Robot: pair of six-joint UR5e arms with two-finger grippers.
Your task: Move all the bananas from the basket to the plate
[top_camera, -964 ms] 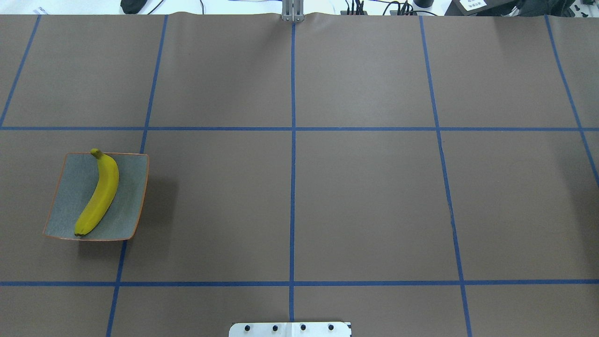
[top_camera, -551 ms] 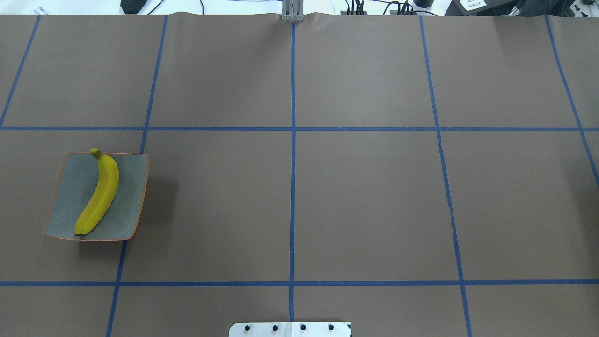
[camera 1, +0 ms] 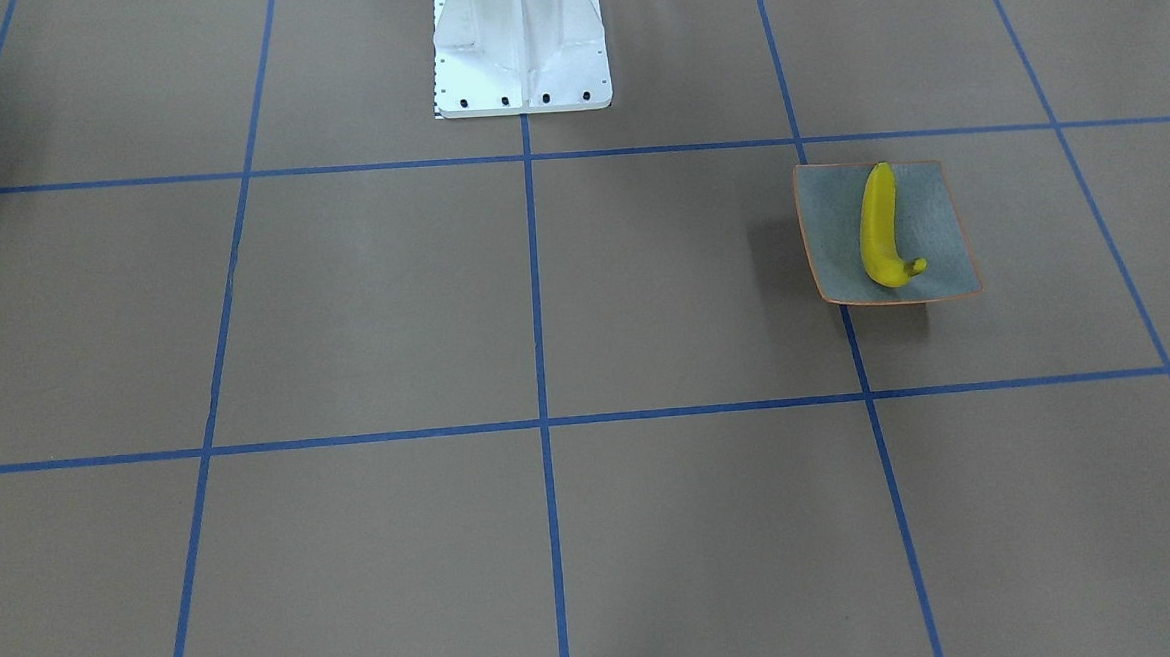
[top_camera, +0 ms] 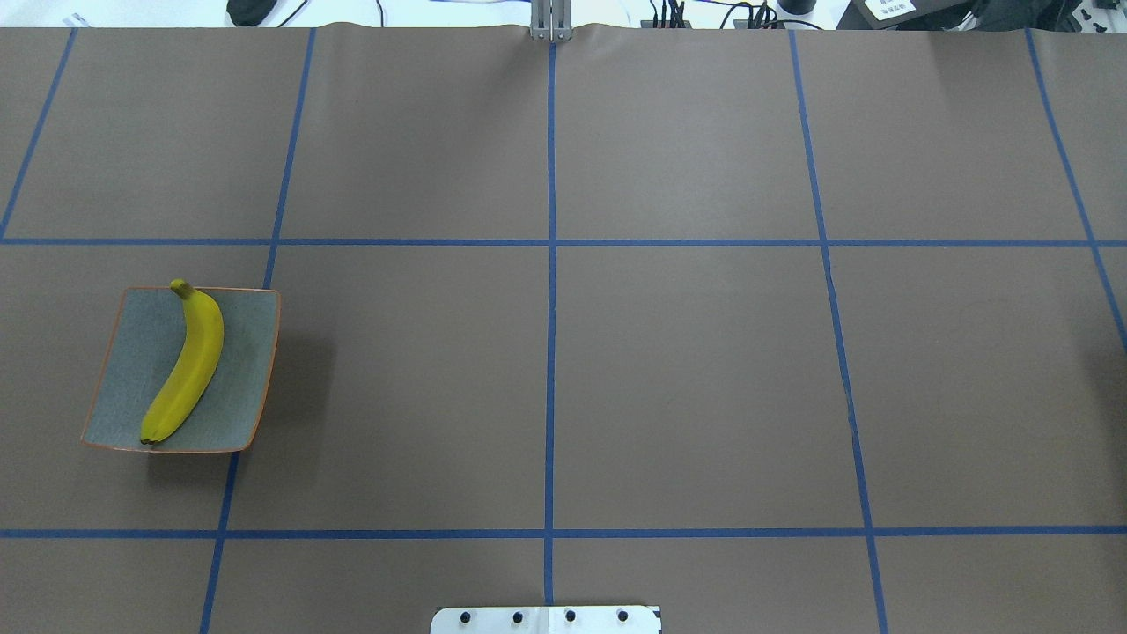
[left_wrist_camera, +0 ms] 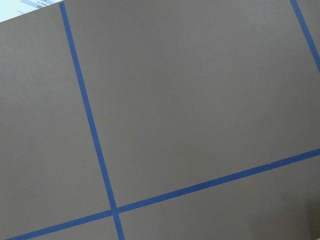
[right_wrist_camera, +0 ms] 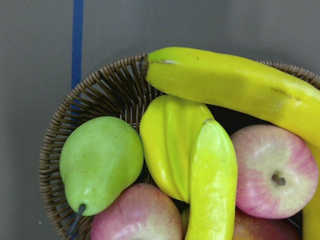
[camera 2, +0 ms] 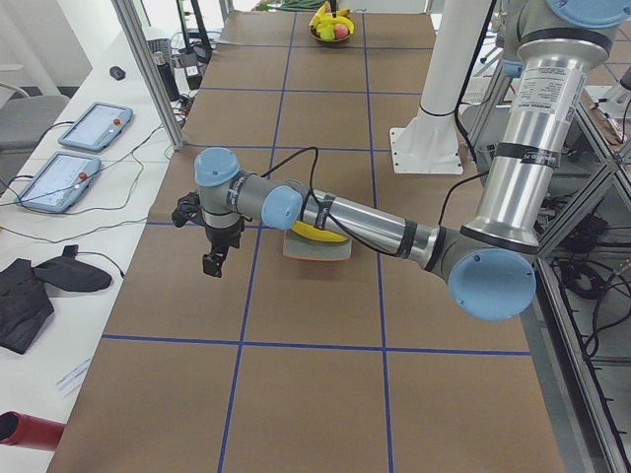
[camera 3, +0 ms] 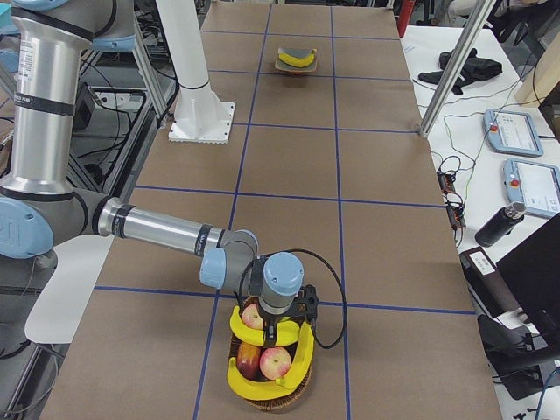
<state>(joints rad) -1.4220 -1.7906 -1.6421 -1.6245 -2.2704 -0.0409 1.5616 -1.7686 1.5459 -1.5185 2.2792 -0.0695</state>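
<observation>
The plate (top_camera: 239, 370) lies at the table's left with one banana (top_camera: 187, 370) on it; both also show in the front view, plate (camera 1: 940, 220) and banana (camera 1: 878, 228). The wicker basket (camera 3: 262, 401) holds several bananas (camera 3: 297, 360) at the right end. The right wrist view looks straight down on it: one banana (right_wrist_camera: 230, 90) lies across the top, another (right_wrist_camera: 212, 180) points down. My right gripper (camera 3: 271, 336) hangs just above the basket; my left gripper (camera 2: 211, 266) hangs above the table beside the plate (camera 2: 314, 250). I cannot tell whether either is open or shut.
The basket (right_wrist_camera: 100, 90) also holds a green pear (right_wrist_camera: 100, 162), red apples (right_wrist_camera: 275, 170) and a ridged yellow fruit (right_wrist_camera: 167, 140). The white robot base (camera 1: 520, 41) stands at the table's near middle. Tablets (camera 2: 94, 126) and cables lie beyond the far edge.
</observation>
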